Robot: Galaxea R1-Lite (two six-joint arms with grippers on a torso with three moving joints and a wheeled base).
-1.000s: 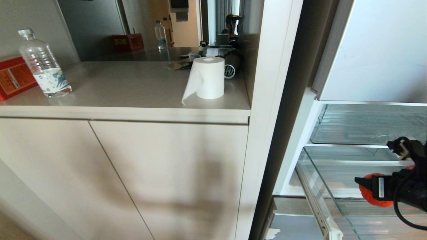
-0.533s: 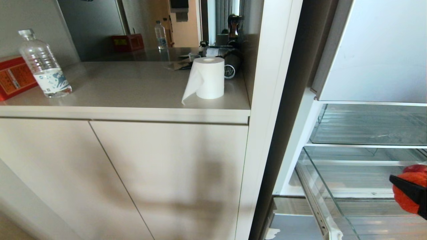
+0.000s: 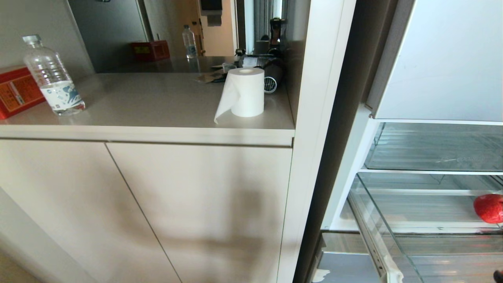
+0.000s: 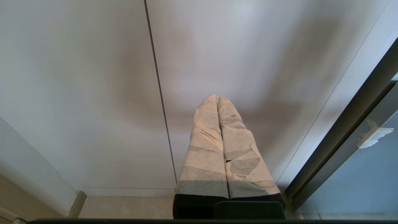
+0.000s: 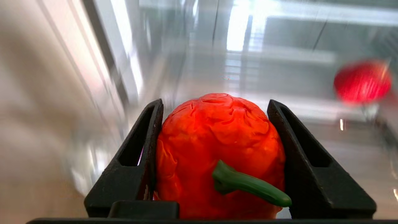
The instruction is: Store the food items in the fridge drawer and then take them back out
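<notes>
Red fruit (image 3: 489, 208): cut by the head view's right edge.
Second red fruit (image 5: 362, 81): blurred (surface unreadable).
Red box (image 3: 15, 91): cropped at left.

Head view looks down at cabinet (image 3: 157, 204); only the left wrist faces it close.

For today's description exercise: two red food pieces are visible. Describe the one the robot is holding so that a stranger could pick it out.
Start at the open fridge with its clear plastic drawer. The wrinkled orange-red pepper-like piece is clamped between the black fingers of the right gripper. Unlike the smooth, round, deeper-red piece beyond it, it has a curved green stem.
</notes>
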